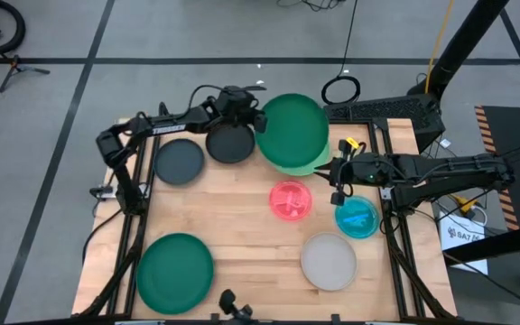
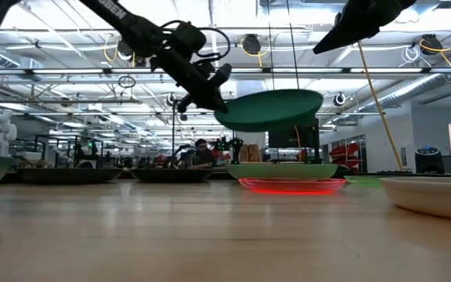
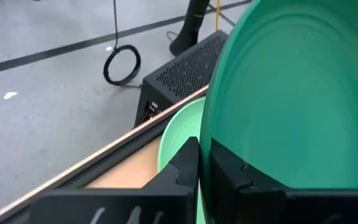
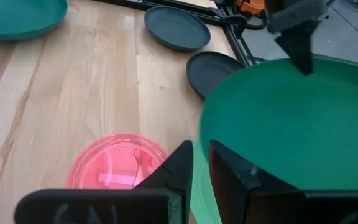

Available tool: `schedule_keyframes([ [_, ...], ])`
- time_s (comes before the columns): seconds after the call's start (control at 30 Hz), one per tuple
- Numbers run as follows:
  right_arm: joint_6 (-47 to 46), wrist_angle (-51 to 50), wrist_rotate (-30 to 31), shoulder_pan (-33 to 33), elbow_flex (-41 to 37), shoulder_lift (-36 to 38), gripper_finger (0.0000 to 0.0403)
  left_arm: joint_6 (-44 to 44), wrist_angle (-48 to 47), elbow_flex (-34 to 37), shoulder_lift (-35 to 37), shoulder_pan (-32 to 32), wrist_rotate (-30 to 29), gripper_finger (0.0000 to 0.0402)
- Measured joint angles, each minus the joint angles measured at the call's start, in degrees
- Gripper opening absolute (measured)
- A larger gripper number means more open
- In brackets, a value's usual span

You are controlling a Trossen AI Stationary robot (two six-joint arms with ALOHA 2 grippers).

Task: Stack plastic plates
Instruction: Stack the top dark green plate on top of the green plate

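your left fingers pinch the dark green plate above the light green plate; right fingers nearly closed, empty.

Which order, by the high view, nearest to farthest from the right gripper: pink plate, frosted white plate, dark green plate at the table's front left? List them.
From the right gripper:
1. Pink plate, just toward the table's centre.
2. Frosted white plate, toward the front edge.
3. Dark green plate, front-left corner.

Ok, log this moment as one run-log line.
left tool: shut on dark green plate, lifted over light green plate | right tool: near pink plate, empty
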State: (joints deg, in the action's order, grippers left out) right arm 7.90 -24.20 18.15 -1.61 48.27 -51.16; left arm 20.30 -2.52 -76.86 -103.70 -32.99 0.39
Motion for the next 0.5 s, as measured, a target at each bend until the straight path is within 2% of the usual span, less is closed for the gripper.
schedule_keyframes([
  [0.23,-0.9,-0.3,0.0,0.0,0.0,0.0,0.0045,-2.3,-9.4,-10.6,-7.3,-0.5,-0.6,0.0023],
  [0.5,-1.2,-0.9,0.0,0.0,0.0,0.0,0.0045,-1.1,-11.8,-11.9,-9.0,-0.7,-0.6,0.0024],
])
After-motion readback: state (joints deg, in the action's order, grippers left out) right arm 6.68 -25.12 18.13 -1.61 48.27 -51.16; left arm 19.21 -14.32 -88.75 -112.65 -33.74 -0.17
